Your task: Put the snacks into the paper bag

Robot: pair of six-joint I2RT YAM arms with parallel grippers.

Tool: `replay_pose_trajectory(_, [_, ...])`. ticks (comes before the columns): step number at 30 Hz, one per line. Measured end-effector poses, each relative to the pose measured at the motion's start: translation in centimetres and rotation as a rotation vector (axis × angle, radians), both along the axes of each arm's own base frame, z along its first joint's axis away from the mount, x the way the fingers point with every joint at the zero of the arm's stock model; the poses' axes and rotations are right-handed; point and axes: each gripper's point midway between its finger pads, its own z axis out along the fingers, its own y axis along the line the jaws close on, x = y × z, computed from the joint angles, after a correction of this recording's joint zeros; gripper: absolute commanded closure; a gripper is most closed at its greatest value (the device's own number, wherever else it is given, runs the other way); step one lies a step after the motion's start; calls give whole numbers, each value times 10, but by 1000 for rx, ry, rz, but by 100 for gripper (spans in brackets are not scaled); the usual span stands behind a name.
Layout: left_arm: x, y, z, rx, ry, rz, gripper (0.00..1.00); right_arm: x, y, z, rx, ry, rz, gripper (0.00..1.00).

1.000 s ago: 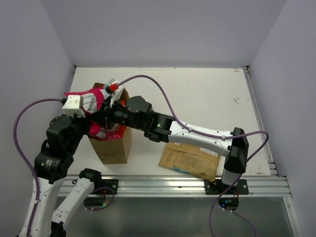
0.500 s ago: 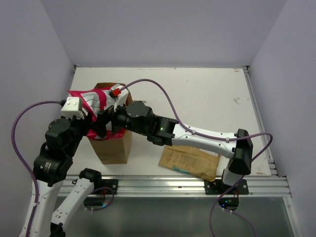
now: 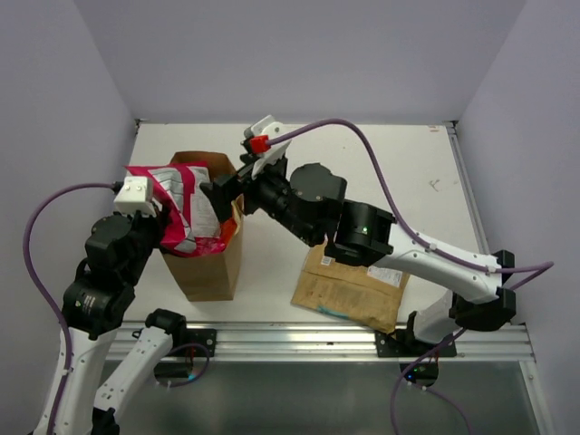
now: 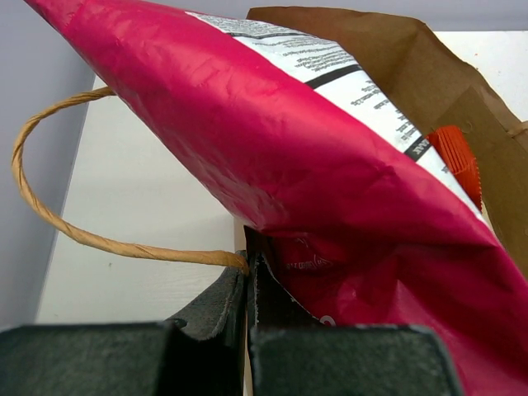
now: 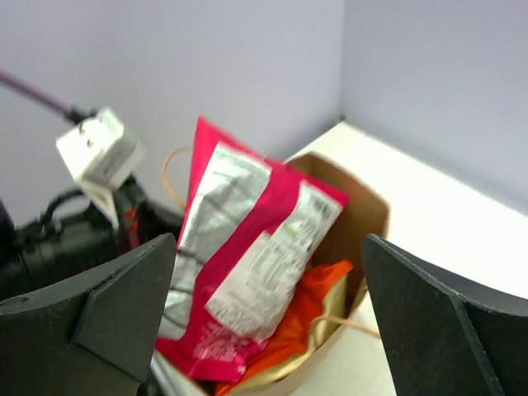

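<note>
The white, scuffed table (image 3: 381, 172) stands between pale lilac walls (image 3: 299, 54). The stiff brown paper bag (image 3: 208, 267) stands upright on it, with a crinkly magenta packet (image 3: 186, 213) leaning from its mouth over an orange packet (image 5: 297, 322). The flat tan packet (image 3: 349, 294) lies to the right of the bag. The left gripper (image 4: 249, 276) pinches the bag's rim, and the right gripper (image 5: 268, 280) hangs spread wide above the bag.

Pinches the paper bag's rim in the left end effector (image 4: 249, 276). Holds the right arm (image 3: 362, 231) stretched leftward, its end effector (image 5: 268, 305) spread wide.
</note>
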Motion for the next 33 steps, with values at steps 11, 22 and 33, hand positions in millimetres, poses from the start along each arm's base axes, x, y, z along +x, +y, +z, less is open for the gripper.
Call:
replay_pose_trajectory(11, [-1, 7, 1, 10, -5, 35, 100, 47, -30, -42, -194, 22, -271, 1])
replay_pose_trajectory(22, [-9, 10, 28, -2, -60, 40, 100, 24, -190, -298, -705, 437, -611, 1])
replay_pose_trajectory(33, [-7, 9, 24, 2, -58, 34, 100, -10, -253, -403, -916, 598, -708, 1])
